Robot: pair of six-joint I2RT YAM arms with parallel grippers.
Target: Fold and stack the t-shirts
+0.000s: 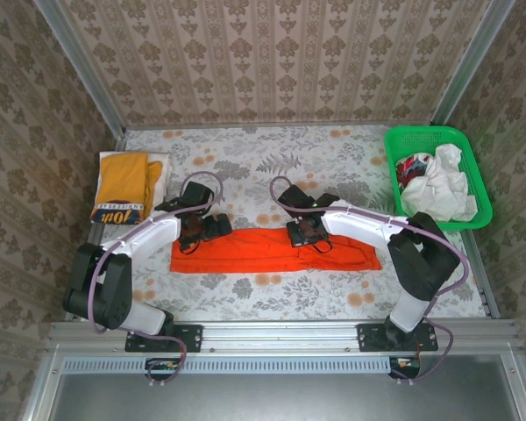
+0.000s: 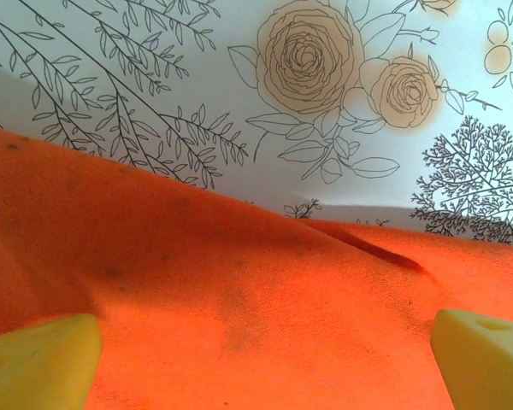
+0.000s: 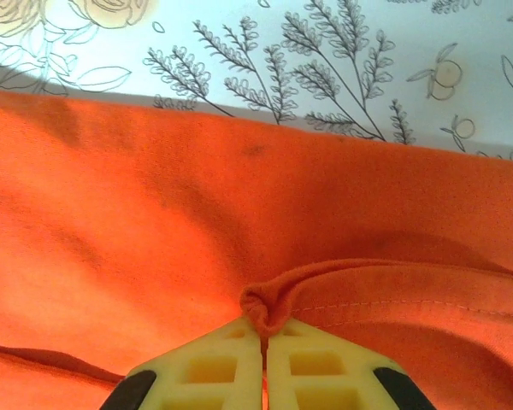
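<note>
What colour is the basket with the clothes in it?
The mesh basket is bright green, clearest in the top external view.

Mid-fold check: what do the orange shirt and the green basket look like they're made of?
Orange shirt: soft matte knit cloth, probably cotton. It creases loosely, and its stitched hem bunches where the right tool pinches it. Green basket: looks like moulded plastic with a slight sheen, with stiff walls that appear latticed.

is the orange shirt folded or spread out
Folded: the orange shirt lies as a narrow strip, layers overlapping at the right end effector.
</note>
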